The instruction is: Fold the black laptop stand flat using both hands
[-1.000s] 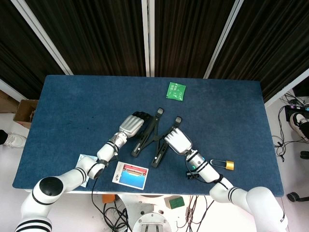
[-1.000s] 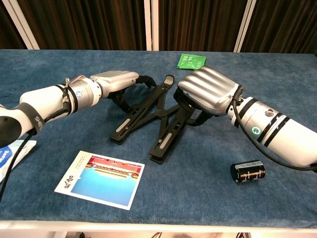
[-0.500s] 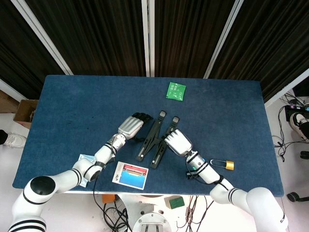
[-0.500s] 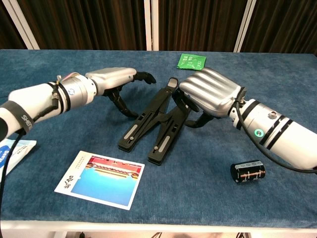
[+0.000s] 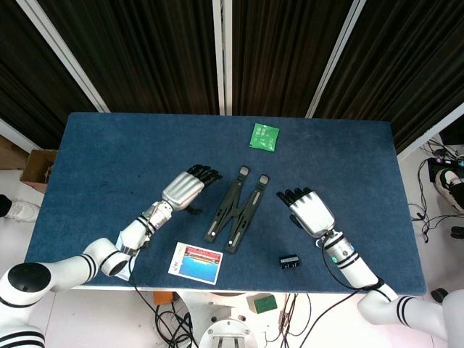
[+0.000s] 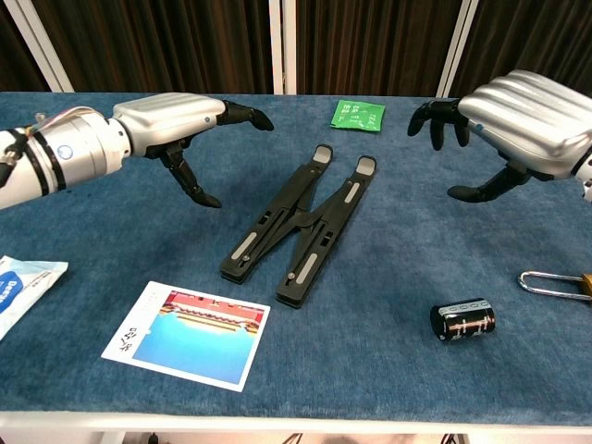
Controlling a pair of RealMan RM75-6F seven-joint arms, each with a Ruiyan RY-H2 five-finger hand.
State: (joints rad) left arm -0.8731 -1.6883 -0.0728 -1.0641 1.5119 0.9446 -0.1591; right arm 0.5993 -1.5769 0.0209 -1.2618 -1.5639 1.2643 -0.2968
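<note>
chest view: stand looks folded, hands off

the stand (image 6: 303,218) lies low on the table (image 6: 388,370) at its middle, arms nearly together, so your fold looks done or close. your left hand (image 6: 176,120) and right hand (image 6: 518,116) hover either side, fingers spread, holding nothing. there is room all round; mind the card (image 6: 187,344) in front and the capacitor (image 6: 462,319) by the near edge.

Black laptop stand (image 5: 236,209), green packet (image 5: 264,135), silver hands, dark-blue table (image 5: 109,152).
</note>
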